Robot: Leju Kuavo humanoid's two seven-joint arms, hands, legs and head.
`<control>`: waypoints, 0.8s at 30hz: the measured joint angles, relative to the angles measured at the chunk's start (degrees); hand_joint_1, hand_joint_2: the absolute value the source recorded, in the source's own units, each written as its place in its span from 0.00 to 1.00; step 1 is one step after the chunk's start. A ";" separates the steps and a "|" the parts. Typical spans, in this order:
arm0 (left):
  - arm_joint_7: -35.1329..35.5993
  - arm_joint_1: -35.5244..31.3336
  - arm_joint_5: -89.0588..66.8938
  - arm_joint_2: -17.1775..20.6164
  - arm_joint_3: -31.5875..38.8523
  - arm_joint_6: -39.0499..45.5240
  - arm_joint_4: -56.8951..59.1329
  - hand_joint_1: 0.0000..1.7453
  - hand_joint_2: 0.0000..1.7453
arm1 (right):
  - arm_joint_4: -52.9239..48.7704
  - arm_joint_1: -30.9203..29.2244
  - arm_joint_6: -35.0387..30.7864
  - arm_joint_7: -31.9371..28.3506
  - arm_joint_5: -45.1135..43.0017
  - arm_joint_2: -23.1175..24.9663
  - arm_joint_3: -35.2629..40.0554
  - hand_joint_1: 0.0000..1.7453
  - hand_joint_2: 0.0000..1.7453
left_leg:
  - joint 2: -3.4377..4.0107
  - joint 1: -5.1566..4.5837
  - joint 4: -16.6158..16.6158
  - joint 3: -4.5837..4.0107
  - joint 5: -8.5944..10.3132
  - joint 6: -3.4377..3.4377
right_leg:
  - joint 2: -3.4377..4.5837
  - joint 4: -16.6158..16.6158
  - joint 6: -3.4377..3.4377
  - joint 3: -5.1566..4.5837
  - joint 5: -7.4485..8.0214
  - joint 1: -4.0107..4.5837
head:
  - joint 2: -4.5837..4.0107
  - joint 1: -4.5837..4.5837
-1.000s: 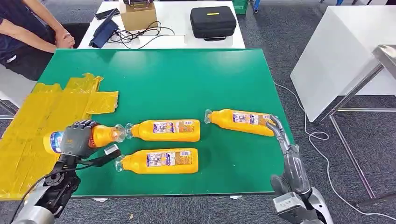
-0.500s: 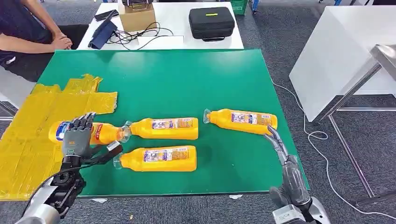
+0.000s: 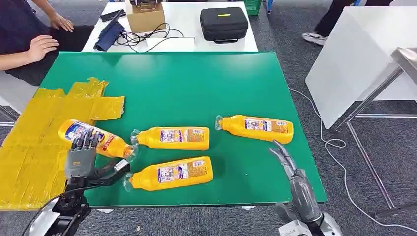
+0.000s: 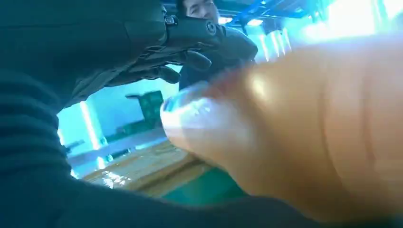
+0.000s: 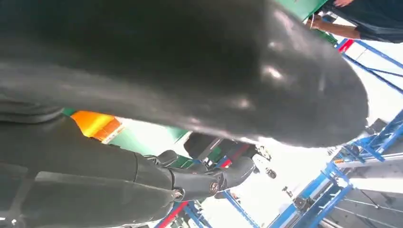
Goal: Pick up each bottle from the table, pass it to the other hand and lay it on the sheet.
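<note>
4 orange bottles lie on the green table (image 3: 196,83), and you can place them all from the head view. Nearest you, the left hand (image 3: 81,160) hovers with fingers spread and released just in front of the sheet bottle (image 3: 96,139), which rests tilted with its base on the yellow sheet (image 3: 34,137) and its cap over the green. Your left wrist view adds a blurred orange close-up (image 4: 304,133) beside that hand. The right hand (image 3: 287,164) is extended, fingers straight, holding nothing, short of the right bottle (image 3: 255,128). The front bottle (image 3: 169,173) and middle bottle (image 3: 172,138) lie between. Label writing is unreadable. Beyond, a black case (image 3: 224,23) sits.
</note>
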 measured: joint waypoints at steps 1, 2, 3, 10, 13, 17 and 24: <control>-2.04 0.66 3.18 -0.07 1.20 0.77 -1.49 0.00 0.00 | 0.00 -0.06 0.20 0.22 0.04 0.31 -0.04 0.00 0.00 | 0.00 0.00 0.00 -0.01 0.00 0.00 | 0.00 0.00 0.00 0.00 0.00 0.00 | 0.00 0.02; -4.26 1.14 7.48 -0.07 2.39 1.20 -3.00 0.00 0.00 | 0.02 -0.22 0.53 0.42 0.09 0.65 -0.11 0.00 0.00 | 0.01 0.01 0.00 -0.01 0.00 0.00 | 0.00 0.00 0.00 -0.01 0.00 0.01 | 0.00 0.02; -6.97 1.56 13.42 -0.04 3.64 1.53 -4.60 0.00 0.00 | 0.04 -0.52 0.76 0.83 0.09 1.02 -0.24 0.00 0.00 | 0.02 0.01 0.00 -0.02 0.00 -0.01 | 0.00 0.00 0.00 -0.03 0.01 0.02 | 0.00 0.00; -13.46 2.35 27.12 1.79 9.09 1.62 -11.89 0.00 0.00 | 0.35 -2.53 1.11 1.47 -0.11 2.34 -1.42 0.00 0.00 | -0.08 0.08 0.00 -0.04 0.06 -0.04 | -0.01 0.00 -0.03 -0.03 0.00 0.05 | 0.00 0.02; -14.30 2.66 29.00 1.81 9.61 2.18 -13.08 0.00 0.00 | 0.39 -2.60 1.11 1.45 -0.15 2.56 -1.49 0.00 0.00 | -0.08 0.08 0.00 -0.07 0.06 -0.04 | -0.01 0.01 -0.04 -0.03 0.01 0.05 | 0.00 0.02; -26.61 2.14 49.65 2.01 11.63 5.99 -13.98 0.00 0.00 | 0.92 -3.10 1.05 0.94 -1.79 2.60 -1.92 0.00 0.00 | -0.07 0.05 0.00 -0.07 0.04 -0.03 | -0.01 0.01 -0.02 -0.06 0.02 0.03 | 0.00 0.00; -34.40 2.59 77.81 1.20 17.06 -3.13 -18.87 0.00 0.00 | 2.71 -2.91 0.50 -0.72 -0.10 2.10 -3.48 0.00 1.00 | -0.08 0.06 0.00 -0.07 0.03 -0.03 | -0.01 0.00 -0.02 -0.07 -0.01 0.04 | 0.00 0.00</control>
